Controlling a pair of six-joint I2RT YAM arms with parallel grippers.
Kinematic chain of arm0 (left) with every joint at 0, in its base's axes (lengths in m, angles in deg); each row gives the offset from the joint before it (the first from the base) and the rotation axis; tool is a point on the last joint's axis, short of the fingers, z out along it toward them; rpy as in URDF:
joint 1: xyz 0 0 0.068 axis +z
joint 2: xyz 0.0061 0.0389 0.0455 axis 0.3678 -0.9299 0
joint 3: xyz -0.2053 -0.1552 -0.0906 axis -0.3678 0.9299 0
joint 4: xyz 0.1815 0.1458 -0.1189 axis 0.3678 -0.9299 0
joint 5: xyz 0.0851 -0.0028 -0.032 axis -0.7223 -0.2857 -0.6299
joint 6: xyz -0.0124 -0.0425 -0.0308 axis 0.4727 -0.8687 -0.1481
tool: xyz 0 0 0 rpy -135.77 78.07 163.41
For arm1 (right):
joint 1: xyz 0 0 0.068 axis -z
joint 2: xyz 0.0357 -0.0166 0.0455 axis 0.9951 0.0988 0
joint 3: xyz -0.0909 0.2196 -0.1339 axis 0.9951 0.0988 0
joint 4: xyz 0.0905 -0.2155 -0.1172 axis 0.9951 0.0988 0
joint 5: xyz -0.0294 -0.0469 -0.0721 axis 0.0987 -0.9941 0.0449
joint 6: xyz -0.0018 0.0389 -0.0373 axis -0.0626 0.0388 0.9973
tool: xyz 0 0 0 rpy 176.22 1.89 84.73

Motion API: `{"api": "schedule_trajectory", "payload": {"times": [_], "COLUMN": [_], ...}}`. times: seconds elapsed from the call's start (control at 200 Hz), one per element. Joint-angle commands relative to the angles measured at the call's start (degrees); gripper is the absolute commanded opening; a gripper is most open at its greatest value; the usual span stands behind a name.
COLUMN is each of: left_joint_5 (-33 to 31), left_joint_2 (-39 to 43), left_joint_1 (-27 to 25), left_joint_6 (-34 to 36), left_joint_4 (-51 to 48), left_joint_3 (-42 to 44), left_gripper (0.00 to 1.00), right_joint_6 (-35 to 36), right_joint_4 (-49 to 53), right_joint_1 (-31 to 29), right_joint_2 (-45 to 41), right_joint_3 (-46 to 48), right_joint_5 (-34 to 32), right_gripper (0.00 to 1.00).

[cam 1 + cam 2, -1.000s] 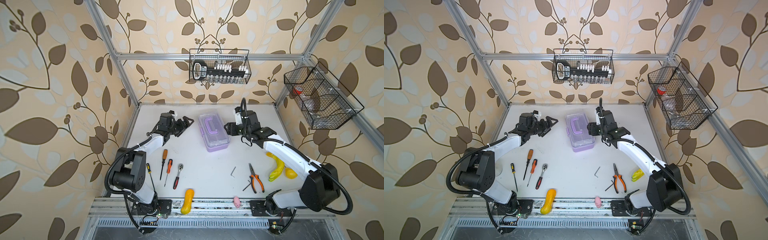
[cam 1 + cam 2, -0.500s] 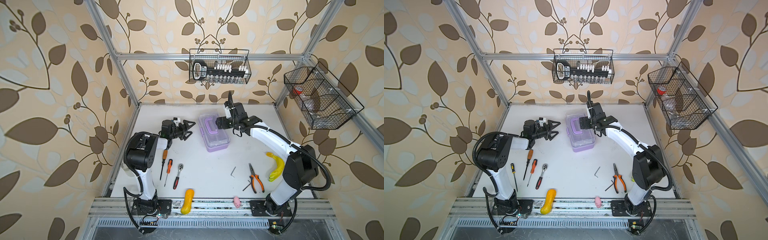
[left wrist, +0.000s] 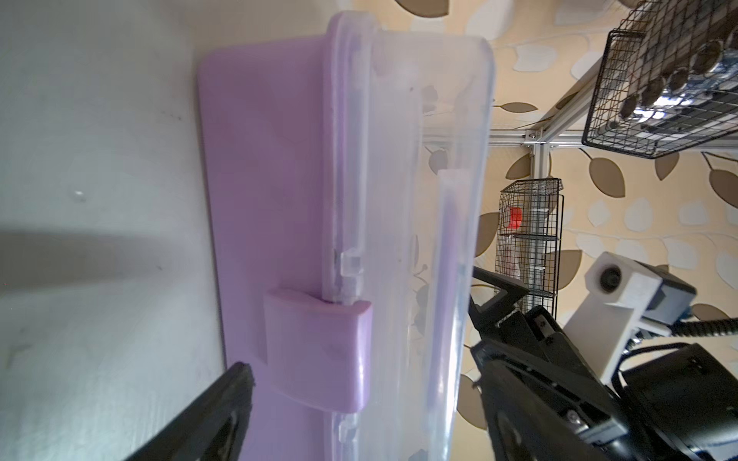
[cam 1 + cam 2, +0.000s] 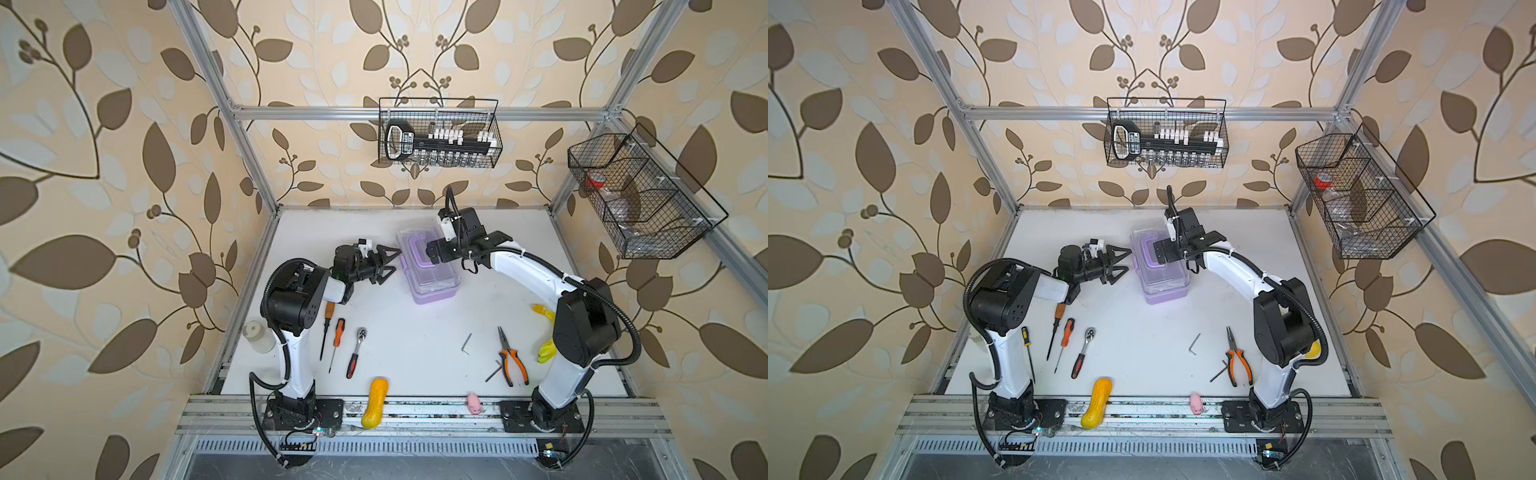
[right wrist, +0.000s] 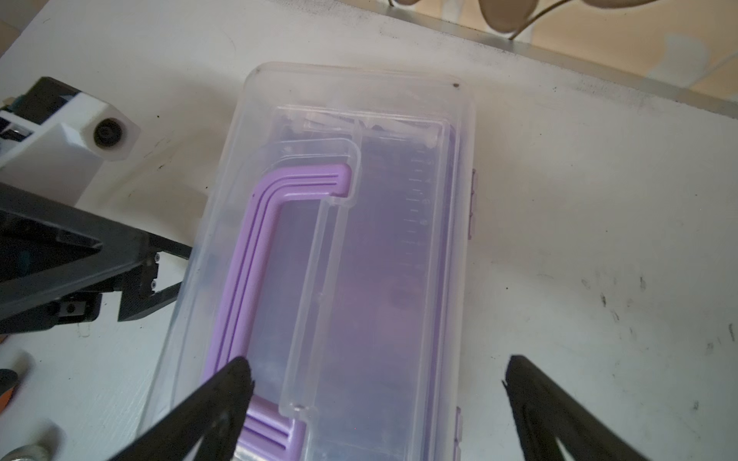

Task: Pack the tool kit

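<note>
- Jar (image 4: 257, 334): far left, on the table (image 4: 415, 324) near its edge, partly behind my left arm.
- Yellow-black screwdriver (image 4: 1026, 335), brown screwdriver (image 4: 1060, 311), orange screwdriver (image 4: 1067, 329): lower left of table, side by side, not touching.
- My left claw (image 4: 397, 260): left of centre, turned sideways, jaws spread, holding nothing. Tips right at the kit's left long side; contact unclear.
- Ratchet (image 4: 355, 357): just right of the orange screwdriver.
- Squash toy (image 4: 375, 402): bottom centre, on the front rail.
- Kit (image 4: 432, 279): upper middle of table, flat on it, shut. Clear lid (image 5: 399, 279) on a lilac base; handle (image 5: 255, 247) folded flat in the lid recess. Latch (image 3: 319, 351) down over the lid edge, on the side facing my left claw.
- My right claw (image 5: 377, 373): over the kit's top, jaws spread wide, pinching nothing. One finger (image 5: 235, 383) above the handle, the other finger (image 5: 531, 391) past the kit's opposite long edge, above bare table. Touching the lid or not: can't tell.
- Hex keys (image 4: 467, 344): lower right of centre, a second one just left of the pliers.
- Pig toy (image 4: 474, 403): on the front rail, right of centre.
- Pliers (image 4: 513, 363): lower right, orange grips.
- Yellow bits (image 4: 547, 351): right edge of table, partly hidden by my right arm.
- Back basket (image 4: 436, 99): top centre, on the wall rail, socket set (image 4: 440, 145) inside.
- Side basket (image 4: 673, 237): upper right, on the side wall.
</note>
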Motion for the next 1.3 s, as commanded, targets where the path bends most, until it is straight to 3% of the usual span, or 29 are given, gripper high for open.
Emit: {"api": "schedule_trajectory", "payload": {"times": [0.0, 0.275, 0.405, 0.66, 0.89, 1.12, 1.294], "left_joint_5": [0.0, -0.4, -0.6, -0.8, -0.8, -0.9, -0.8], "left_joint_2": [-0.5, -0.5, -0.6, -0.6, -0.5, -0.4, -0.1], "left_joint_1": [-0.8, -1.2, -1.7, -2.1, -2.4, -2.4, -2.4], "left_joint_6": [-1.1, -0.8, -0.6, -0.6, -0.3, -0.2, -0.2], "left_joint_4": [5.5, 5.6, 5.4, 5.1, 4.6, 4.3, 4.2], "left_joint_3": [-0.2, 0.1, 0.1, -0.2, -0.4, -0.4, -0.1], "left_gripper": [0.9, 0.89, 0.79, 0.82, 0.82, 0.81, 0.79], "right_joint_6": [2.1, 0.9, -0.8, -5.4, -4.7, -0.6, -0.9], "right_joint_4": [-0.4, -1.7, -3.3, -7.4, -6.8, -2.0, -1.5], "right_joint_1": [-0.1, 1.6, 3.4, 7.3, 6.6, 2.6, 2.5], "right_joint_2": [2.6, 4.9, 5.1, 4.9, 3.4, 5.4, 6.4], "right_joint_3": [-1.0, -0.8, 0.2, 3.2, 2.7, -0.7, -1.3], "right_joint_5": [2.1, 4.0, 9.7, 19.9, 14.8, 5.8, 5.9], "right_gripper": [1.0, 1.0, 1.0, 0.99, 1.0, 1.0, 0.94]}}
